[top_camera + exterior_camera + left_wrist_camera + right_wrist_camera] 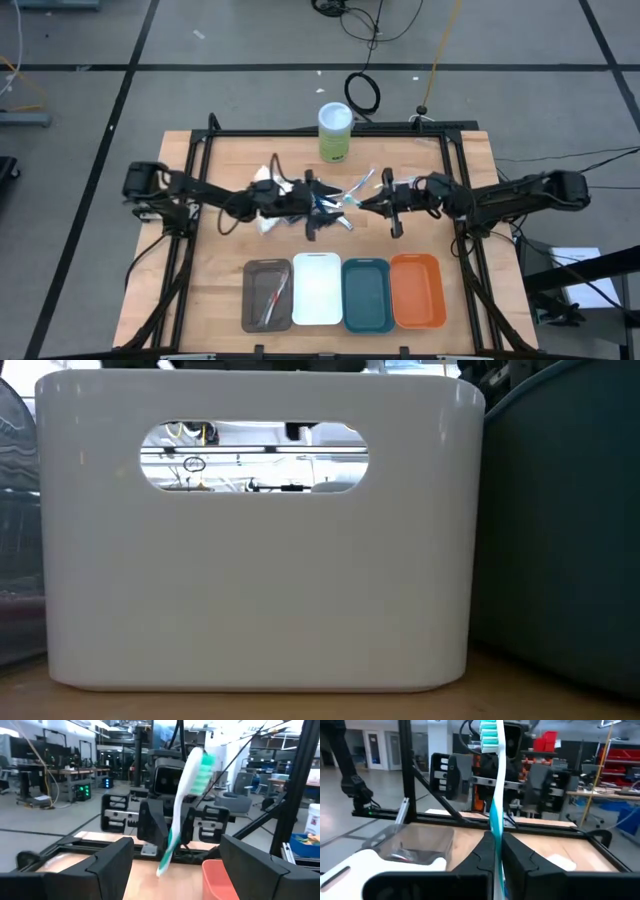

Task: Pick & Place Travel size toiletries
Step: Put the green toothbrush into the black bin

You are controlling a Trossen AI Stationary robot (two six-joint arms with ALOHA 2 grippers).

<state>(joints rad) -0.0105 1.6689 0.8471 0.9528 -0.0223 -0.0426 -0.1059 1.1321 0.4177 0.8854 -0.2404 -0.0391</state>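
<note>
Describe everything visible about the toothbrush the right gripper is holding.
The toothbrush has a white handle with teal accents and a head of teal and white bristles at its upper end. It looks like plastic. It stands nearly upright, tilted slightly, lifted clear of the wooden table. The right gripper is shut on its lower handle, the two dark fingers pinching it from either side. Nothing else touches it. From above, it sits near the table's middle, facing the open left gripper.

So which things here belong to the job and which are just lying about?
Job:
- toothbrush, pinched upright in the right gripper
- toiletry pile mid-table
- item in the brown tray
- left gripper, open

Lying about:
- green canister
- cable on the floor
</note>
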